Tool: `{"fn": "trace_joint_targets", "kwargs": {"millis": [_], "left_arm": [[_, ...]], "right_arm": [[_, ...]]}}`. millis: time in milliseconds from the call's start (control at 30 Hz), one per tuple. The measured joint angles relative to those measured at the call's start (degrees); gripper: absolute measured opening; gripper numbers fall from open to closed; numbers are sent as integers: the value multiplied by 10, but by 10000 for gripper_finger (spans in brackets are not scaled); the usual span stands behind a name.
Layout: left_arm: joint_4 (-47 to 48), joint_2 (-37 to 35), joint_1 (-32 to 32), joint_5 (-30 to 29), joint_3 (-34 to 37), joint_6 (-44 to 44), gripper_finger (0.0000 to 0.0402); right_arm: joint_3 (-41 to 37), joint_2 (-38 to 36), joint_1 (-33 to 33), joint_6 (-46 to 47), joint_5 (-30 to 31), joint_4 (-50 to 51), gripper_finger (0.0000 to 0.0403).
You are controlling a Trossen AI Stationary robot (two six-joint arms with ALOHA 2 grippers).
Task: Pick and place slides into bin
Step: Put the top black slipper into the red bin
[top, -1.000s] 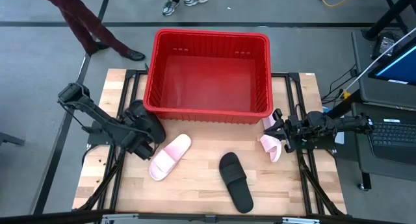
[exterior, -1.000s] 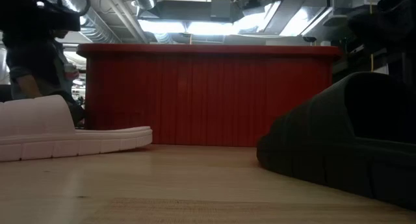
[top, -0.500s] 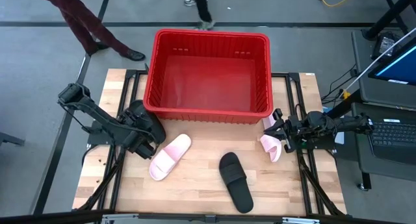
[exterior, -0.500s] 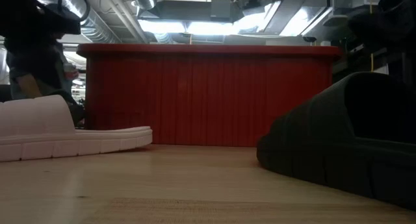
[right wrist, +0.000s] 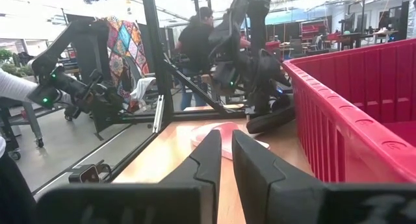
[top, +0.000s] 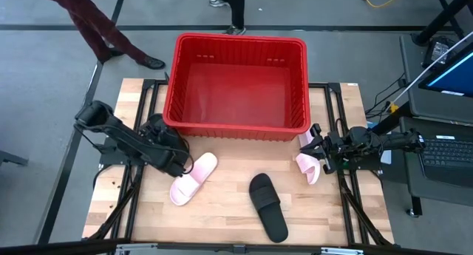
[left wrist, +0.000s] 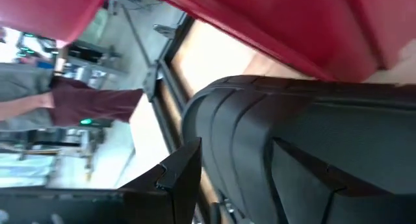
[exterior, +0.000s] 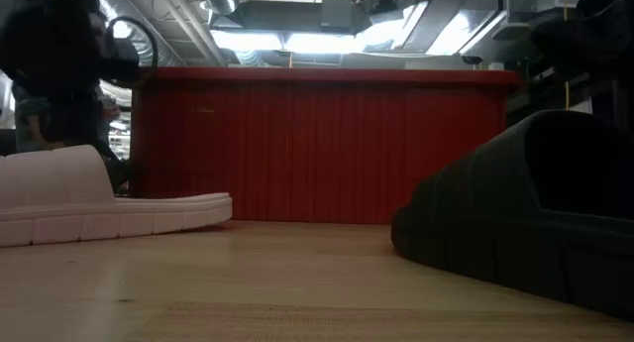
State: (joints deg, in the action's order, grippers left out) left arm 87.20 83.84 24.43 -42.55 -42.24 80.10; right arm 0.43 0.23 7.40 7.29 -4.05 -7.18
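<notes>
While the right gripper is waiting with narrowly parted fingers beside a pink slide propped on edge, the left gripper is advancing toward the black slide at the bin's lower-left corner, having shifted inward since a second ago. Its fingers are partly open (that black slide fills its wrist view). The other pink slide is lying off to the gripper's side, long axis diagonal, one end pointing toward the empty bin, the other toward the table's front-left. The pick of the black slide is imminent.

You have the bin at the worktop's upper centre; three slides lie below it, a fourth at its lower-left corner.
</notes>
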Motion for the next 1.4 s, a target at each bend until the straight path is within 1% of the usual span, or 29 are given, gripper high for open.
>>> {"fn": "trace_joint_targets", "kwargs": {"millis": [200, 367, 500, 633, 833, 1133, 1300, 1400], "left_arm": [[11, 47, -2, -2, 0, 9, 172], [14, 71, -2, -12, 0, 42, 172], [3, 79, -2, -13, 0, 39, 172], [-24, 80, -2, -2, 2, 44, 172], [-20, 80, -5, -6, 5, 46, 171], [-22, 80, -20, -8, 14, 39, 138], [-50, 80, -27, -7, 25, -6, 116], [-46, 80, -32, -6, 25, -13, 92]], "right_arm": [[0, 0, 0, 0, 0, 0, 42], [0, 0, 0, 0, 0, 0, 42], [0, 0, 0, 0, 0, 0, 42], [0, 0, 0, 0, 0, 0, 42], [0, 0, 0, 0, 0, 0, 42], [0, 0, 0, 0, 0, 0, 42], [0, 0, 0, 1, 0, 0, 42], [0, 0, 0, 1, 0, 0, 42]]}}
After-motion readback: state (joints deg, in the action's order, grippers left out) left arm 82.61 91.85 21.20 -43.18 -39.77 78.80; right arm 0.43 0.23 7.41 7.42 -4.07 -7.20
